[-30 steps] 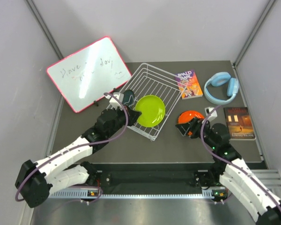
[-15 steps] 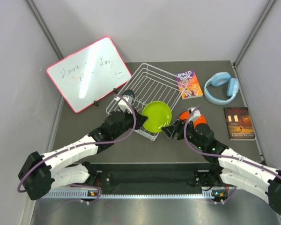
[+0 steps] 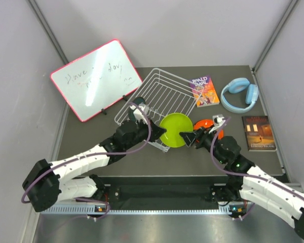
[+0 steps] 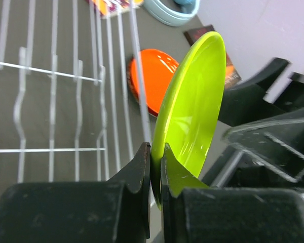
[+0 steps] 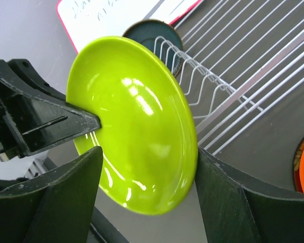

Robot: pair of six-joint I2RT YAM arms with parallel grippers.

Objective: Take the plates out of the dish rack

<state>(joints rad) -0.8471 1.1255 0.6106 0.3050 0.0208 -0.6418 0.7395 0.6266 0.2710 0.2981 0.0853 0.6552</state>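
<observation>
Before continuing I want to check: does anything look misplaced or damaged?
Nothing spilled or broken. Only the lime green plate hangs in the air, its rim pinched by the left claw, the open right claw flanking it.

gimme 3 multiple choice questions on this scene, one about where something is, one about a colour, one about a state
1. Where is the orange plate?
A) on the table beside the dish rack
B) inside the dish rack
C) in the left hand

2. What colour is the plate pinched by the left hand?
A) dark red
B) teal
C) lime green

3. How is the right hand?
A) shut on the orange plate
B) open, fingers either side of the green plate
C) out of view

Answers:
1 A, it lies flat on the table, right of the rack.
2 C, the left wrist view shows the lime rim between closed jaws.
3 B, the right wrist view shows one finger on each side of the plate.
</observation>
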